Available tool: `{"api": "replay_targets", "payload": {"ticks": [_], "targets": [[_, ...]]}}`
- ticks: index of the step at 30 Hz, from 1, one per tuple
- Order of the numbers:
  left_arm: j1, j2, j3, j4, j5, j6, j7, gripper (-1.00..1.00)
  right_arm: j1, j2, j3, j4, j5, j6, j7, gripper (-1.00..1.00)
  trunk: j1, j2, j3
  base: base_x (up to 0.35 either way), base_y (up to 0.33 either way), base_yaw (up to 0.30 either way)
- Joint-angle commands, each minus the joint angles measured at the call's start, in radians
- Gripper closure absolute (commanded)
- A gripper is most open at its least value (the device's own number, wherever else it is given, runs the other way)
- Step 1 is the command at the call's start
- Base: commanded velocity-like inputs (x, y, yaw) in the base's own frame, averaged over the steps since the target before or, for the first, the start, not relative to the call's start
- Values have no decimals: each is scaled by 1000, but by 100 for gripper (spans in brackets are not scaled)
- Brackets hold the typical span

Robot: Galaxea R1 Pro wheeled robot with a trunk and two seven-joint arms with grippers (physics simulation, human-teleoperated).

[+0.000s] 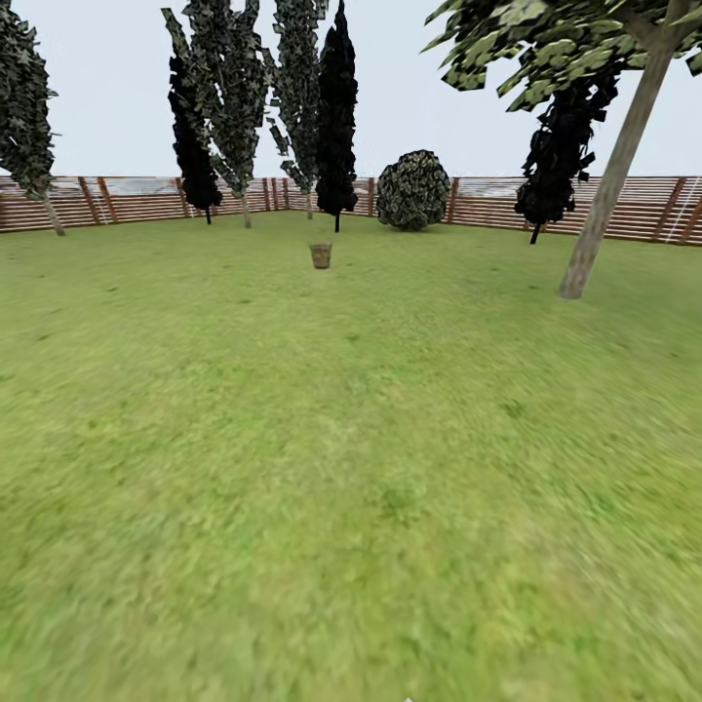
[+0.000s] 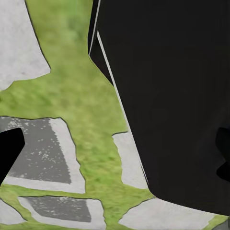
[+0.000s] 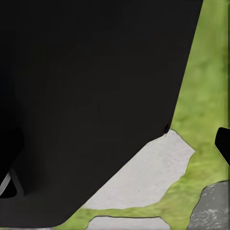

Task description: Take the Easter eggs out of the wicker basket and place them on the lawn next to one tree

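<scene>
- In the head view we look out over a wide lawn (image 1: 351, 468) that runs back to a brown slatted wooden fence (image 1: 575, 207) under a pale sky.
- The wicker basket (image 1: 321, 255) stands upright on the grass far ahead of us, a little left of centre and well short of the fence.
- It is too small at this range for us to tell whether any eggs lie inside.
- At the right, a tree (image 1: 609, 190) with a thick grey-brown trunk leans up into a blocky green canopy; it stands well apart from the basket.
- Near the fence behind the basket we see 2 dark narrow cypress-like trees (image 1: 337, 107), some paler ragged ones beside them, and a round bush (image 1: 412, 189).
- In the left wrist view, a large black body of the robot (image 2: 172, 105) covers much of the picture, with grass and pale grey paving stones (image 2: 43, 153) beneath.
- In the right wrist view, a black mass, probably also the robot's own body, hangs over grass and a pale stone (image 3: 143, 177).
- We cannot tell whether either gripper's fingers are spread or pressed together.
</scene>
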Motion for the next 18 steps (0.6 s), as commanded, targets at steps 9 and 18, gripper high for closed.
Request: {"api": "replay_targets", "payload": {"ticks": [9, 18], "targets": [[0, 0, 5, -1, 4, 4, -1, -100, -1, 0, 5, 2, 2, 1, 1, -100, 1, 0, -1, 317, 0, 0], [0, 0, 5, -1, 4, 4, -1, -100, -1, 0, 5, 2, 2, 1, 1, -100, 1, 0, -1, 317, 0, 0]]}}
